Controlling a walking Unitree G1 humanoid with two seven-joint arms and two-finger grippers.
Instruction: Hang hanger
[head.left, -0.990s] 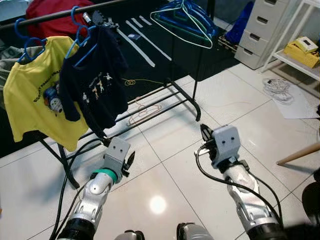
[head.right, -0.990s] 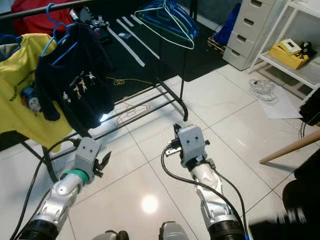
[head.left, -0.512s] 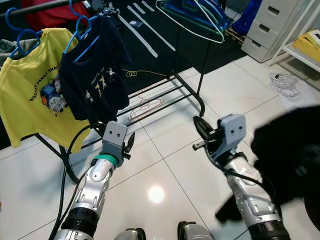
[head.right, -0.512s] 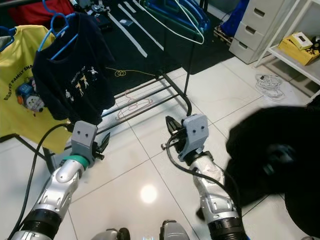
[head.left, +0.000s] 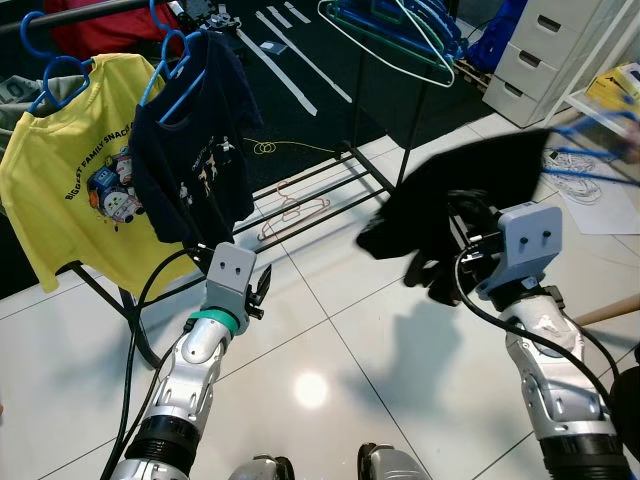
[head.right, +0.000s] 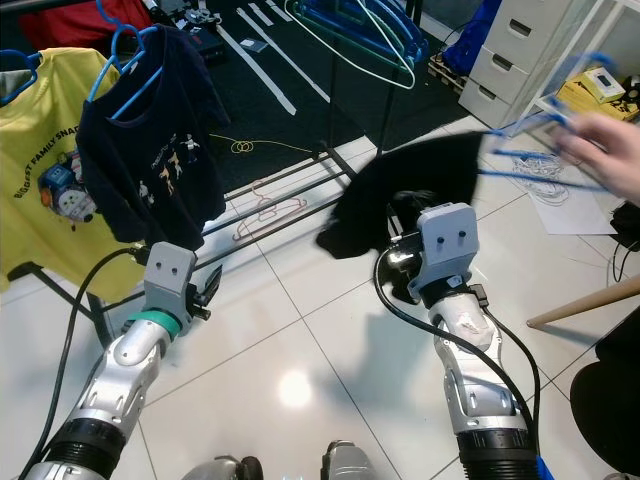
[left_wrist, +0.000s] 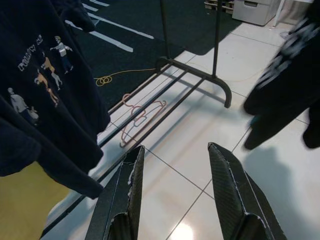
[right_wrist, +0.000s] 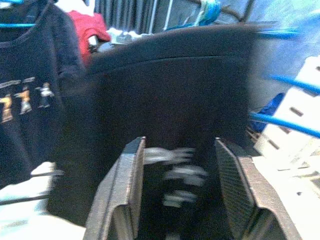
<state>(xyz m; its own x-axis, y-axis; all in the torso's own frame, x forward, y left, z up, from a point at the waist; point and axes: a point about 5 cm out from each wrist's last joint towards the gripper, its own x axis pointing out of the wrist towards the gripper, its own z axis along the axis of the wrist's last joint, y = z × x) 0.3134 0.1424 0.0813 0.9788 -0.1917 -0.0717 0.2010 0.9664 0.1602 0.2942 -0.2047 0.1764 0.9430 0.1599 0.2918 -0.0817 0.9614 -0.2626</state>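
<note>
A person's hand (head.right: 605, 140) at the right holds a blue hanger (head.right: 530, 125) carrying a black shirt (head.left: 450, 190), blurred with motion. The shirt hangs right in front of my right gripper (right_wrist: 179, 192), whose fingers stand open and partly covered by the cloth. My left gripper (left_wrist: 175, 195) is open and empty, low over the white tiles near the foot of the black clothes rack (head.left: 375, 180). On the rack's rail hang a yellow shirt (head.left: 85, 170) and a navy shirt (head.left: 195, 150), each on a blue hanger. Several bare blue and green hangers (head.left: 400, 30) hang at the rail's right end.
A pink hanger (head.left: 290, 215) lies on the floor under the rack. A white drawer unit (head.left: 540, 50) and a white shelf with a yellow device (head.left: 615, 85) stand at the back right. A coiled cable (head.left: 570, 165) and a wooden leg (head.left: 610, 312) lie right.
A hand has swept the black shirt on its blue hanger in from the right, up to my right gripper. My right arm has swung to the right. The left arm has barely moved.
</note>
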